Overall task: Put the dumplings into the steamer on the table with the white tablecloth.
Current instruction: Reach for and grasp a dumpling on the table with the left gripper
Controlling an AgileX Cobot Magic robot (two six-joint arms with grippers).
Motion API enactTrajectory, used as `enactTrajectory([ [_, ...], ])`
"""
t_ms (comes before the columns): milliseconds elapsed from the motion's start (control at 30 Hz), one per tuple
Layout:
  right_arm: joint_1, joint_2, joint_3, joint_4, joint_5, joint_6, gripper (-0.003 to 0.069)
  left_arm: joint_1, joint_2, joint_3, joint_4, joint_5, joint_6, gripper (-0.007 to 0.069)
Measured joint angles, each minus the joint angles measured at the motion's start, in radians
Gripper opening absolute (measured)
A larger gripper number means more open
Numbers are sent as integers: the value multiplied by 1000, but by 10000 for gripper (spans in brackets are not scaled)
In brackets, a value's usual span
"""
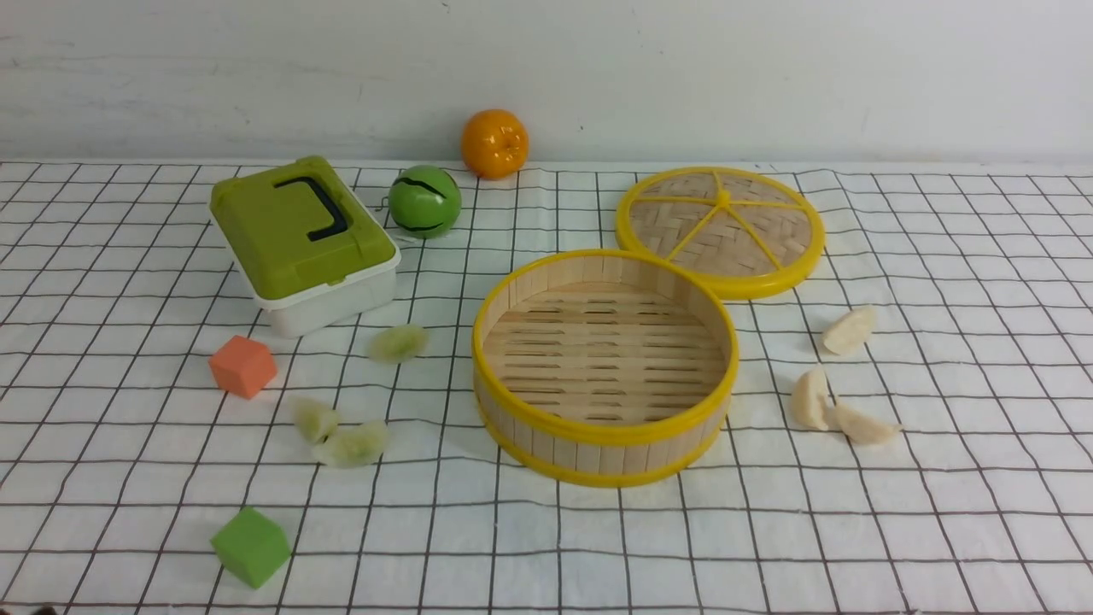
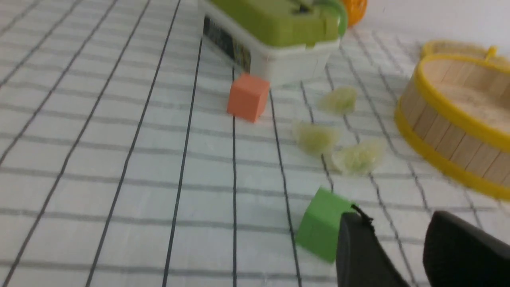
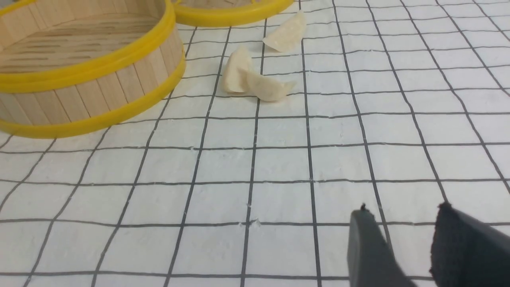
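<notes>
Two tools sit nearest to us, each seen only from its own wrist camera. The left tool point(image 2: 396, 227) has its dark fingers parted with nothing between them, and the green cube point(image 2: 322, 229) lies just beyond its fingertips. The right tool point(image 3: 402, 223) is likewise parted and empty, above bare white tablecloth point(image 3: 279, 159), which covers the worktop point(image 1: 939, 547) with a thin black grid.

Moving forward on the left side, past the green cube, we come to two pale green dumplings close together. They are the nearer green dumpling point(image 1: 352, 444) and the second green dumpling point(image 1: 315, 418), and we cannot tell whether they touch. The orange cube point(image 1: 243, 366) stands a little farther back and to the left. The third green dumpling point(image 1: 398, 342) lies farther still, between that cube and the steamer.

In the middle, the steamer point(image 1: 603, 431) stands upright and uncovered, its slatted floor showing. All six dumplings lie on the cloth outside it.

To its right, the nearest white dumpling point(image 1: 862, 424) touches the second white dumpling point(image 1: 809, 398). The third white dumpling point(image 1: 850, 330) lies apart, farther back.

Beyond the steamer, the woven lid point(image 1: 720, 229) lies flat by its far right rim. On the far left stands a white box point(image 1: 299, 235) with a green top and black handle. A green ball point(image 1: 424, 202) sits just beside it, and an orange fruit point(image 1: 493, 143) rests at the wall.
</notes>
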Motion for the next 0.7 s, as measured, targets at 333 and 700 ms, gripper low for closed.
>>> enactTrajectory([
  [333,0,0,9,11,-432,31,240,0,0,0,0,-428,0,239],
  [700,0,0,1,102,-751,497,221,0,0,-51,-103,-764,-304,215],
])
